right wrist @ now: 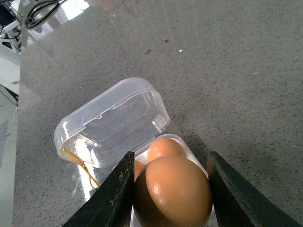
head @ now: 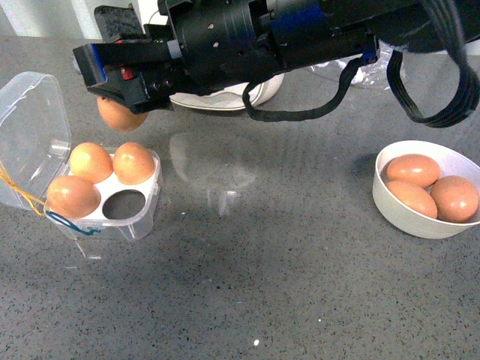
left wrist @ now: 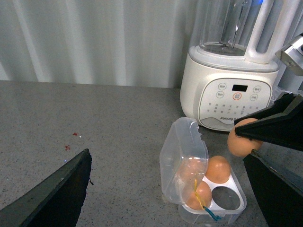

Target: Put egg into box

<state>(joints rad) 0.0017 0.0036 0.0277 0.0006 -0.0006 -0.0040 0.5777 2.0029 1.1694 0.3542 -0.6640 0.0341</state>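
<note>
Over bench [head: 262,285], at 12 o'clock of box [head: 147,217], right tool [right wrist: 170,189] grips egg [head: 120,116]; left tool [left wrist: 165,158] gapes wide, empty.

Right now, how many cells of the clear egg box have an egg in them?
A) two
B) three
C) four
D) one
B: the box holds three eggs and one cell is empty, while the egg to be put in is held between the fingers of the right gripper.
</note>
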